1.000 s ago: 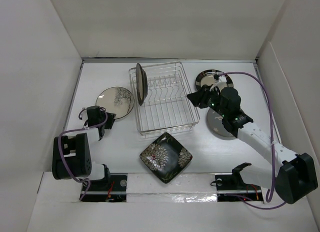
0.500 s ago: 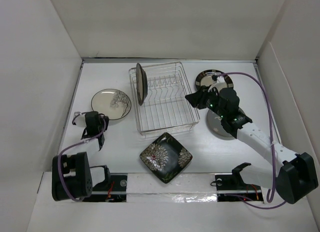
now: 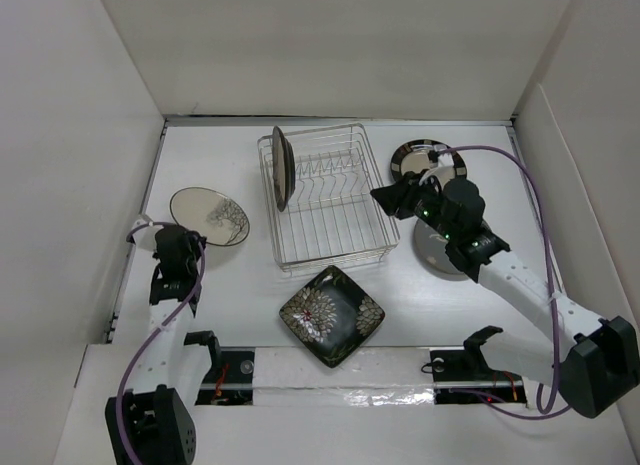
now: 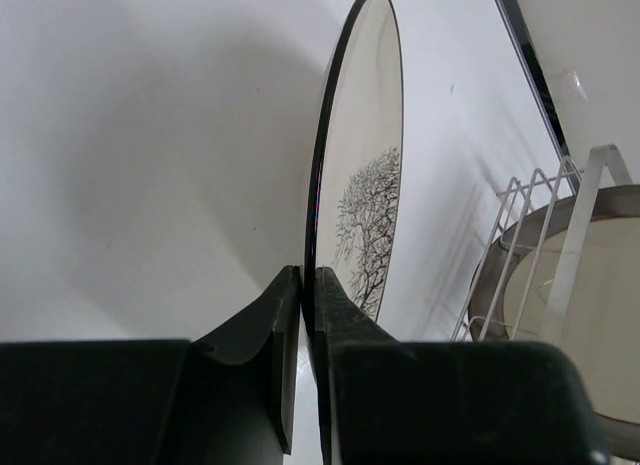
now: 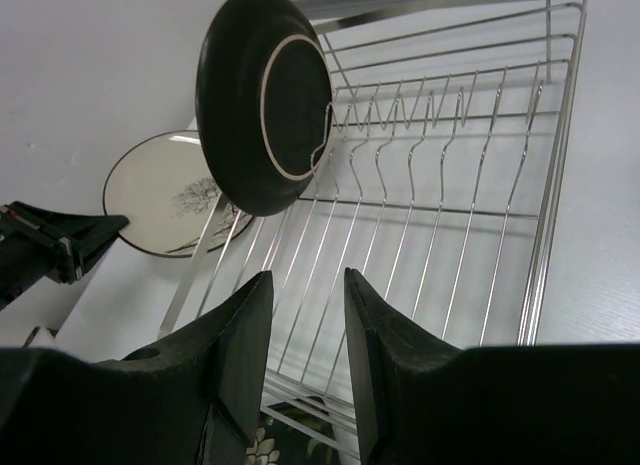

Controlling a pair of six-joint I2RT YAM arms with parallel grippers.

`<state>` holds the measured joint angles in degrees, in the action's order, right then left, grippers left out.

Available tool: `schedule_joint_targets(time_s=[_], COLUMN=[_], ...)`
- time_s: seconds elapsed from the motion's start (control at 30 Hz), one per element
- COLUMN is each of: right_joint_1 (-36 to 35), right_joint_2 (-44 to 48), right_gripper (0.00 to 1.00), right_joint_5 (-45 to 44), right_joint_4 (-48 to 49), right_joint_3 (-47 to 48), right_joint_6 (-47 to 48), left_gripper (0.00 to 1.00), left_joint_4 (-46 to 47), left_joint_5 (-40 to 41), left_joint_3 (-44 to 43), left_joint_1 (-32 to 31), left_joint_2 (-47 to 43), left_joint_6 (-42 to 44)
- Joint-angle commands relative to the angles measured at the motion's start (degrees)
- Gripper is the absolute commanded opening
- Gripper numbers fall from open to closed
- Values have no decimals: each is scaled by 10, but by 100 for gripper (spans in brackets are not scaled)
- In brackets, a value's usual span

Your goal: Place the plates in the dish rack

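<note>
- Cream plate [image 4: 365, 205] pinched at its rim by left gripper [image 4: 303, 282], tilted on edge: pick-up step.
- Next: carry to dish rack [image 3: 322, 260], slot between free tines.
- Right gripper [image 5: 307, 280] spread, empty.

No readable text, labels or numbers anywhere.

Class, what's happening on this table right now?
The left arm's fingers are shut on the rim of the cream branch-pattern plate, holding it tilted left of the dish rack. The right arm's fingers are open and empty beside the rack's right edge. One dark plate stands upright in the rack; the black square plate, grey plate and black-rimmed plate lie outside it.
</note>
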<state>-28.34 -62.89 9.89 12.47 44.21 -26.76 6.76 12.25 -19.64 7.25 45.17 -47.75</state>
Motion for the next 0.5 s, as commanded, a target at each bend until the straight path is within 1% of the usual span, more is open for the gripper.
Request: schedule_joint_targets(time_s=[0.0,0.03,0.1,0.13,0.27,0.33,0.4,0.43,0.47], right_joint_1=[-6,-6,-6,-12,-24,-32,-50,-58,-65], right_joint_2=[26,27,23,20,-1,-14,-25,-36,-43], right_gripper=[40,31,16,0,0,22,46,66,72], right_joint_5=[11,25,44,69,135,154,165,167,165], right_joint_4=[33,36,44,48,93,116,121,120,120], right_joint_3=[23,25,31,33,40,46,61,67,74], right_joint_6=[7,6,5,4,-23,-44,-49,-51,-51], left_gripper=[0,0,0,0,0,0,0,0,0], left_joint_4=[22,7,-8,-16,-27,-28,-27,-24,-22], left_joint_5=[-3,-1,-1,-1,-3,-6,-13,-17,-28], left_joint_3=[-72,-80,-102,-109,-136,-146,-158,-162,-166], left_joint_1=[4,4,4,4,4,4,4,4,4], left_joint_2=[-46,-60,-72,-77,-90,-91,-92,-95,-100], left_joint_6=[38,44,59,64,84,90,92,94,94])
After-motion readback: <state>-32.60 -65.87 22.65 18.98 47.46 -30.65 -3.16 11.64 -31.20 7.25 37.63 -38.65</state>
